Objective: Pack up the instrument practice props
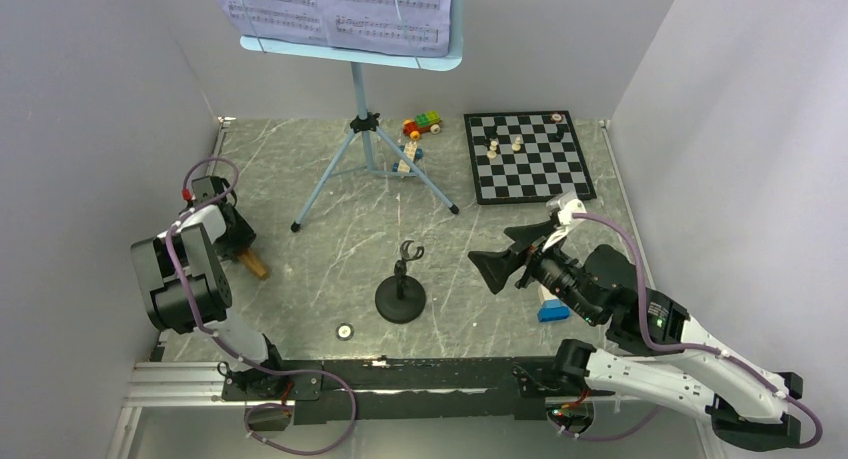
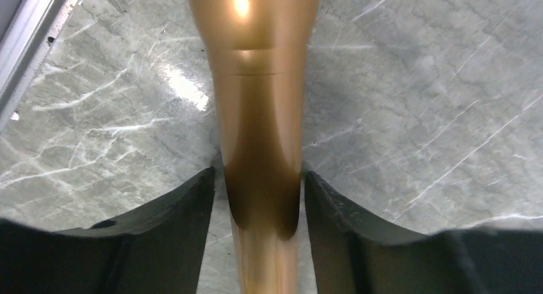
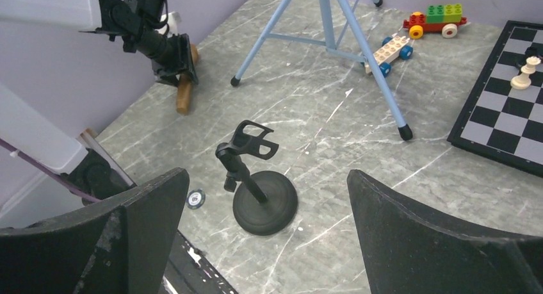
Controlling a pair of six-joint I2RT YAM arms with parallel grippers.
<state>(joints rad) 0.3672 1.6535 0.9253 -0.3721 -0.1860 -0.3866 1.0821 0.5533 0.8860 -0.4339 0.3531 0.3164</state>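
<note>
A grey marbled table (image 1: 300, 269) carries a light-blue tripod music stand (image 1: 365, 122) at the back, a toy brick car (image 1: 422, 126) and chessboard (image 1: 530, 164) to its right, a black round-based mic stand (image 1: 400, 299) at centre and a gold-brown microphone (image 1: 255, 266) lying at left.

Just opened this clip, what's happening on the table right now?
The left gripper is partly open around the gold-brown microphone, low over the left side of the grey marble table. The right gripper hangs open on the right, facing the small black round-based mic stand, which stands empty mid-table. At the back, the light-blue tripod music stand with white sheet-music pages is not yet packed.
</note>
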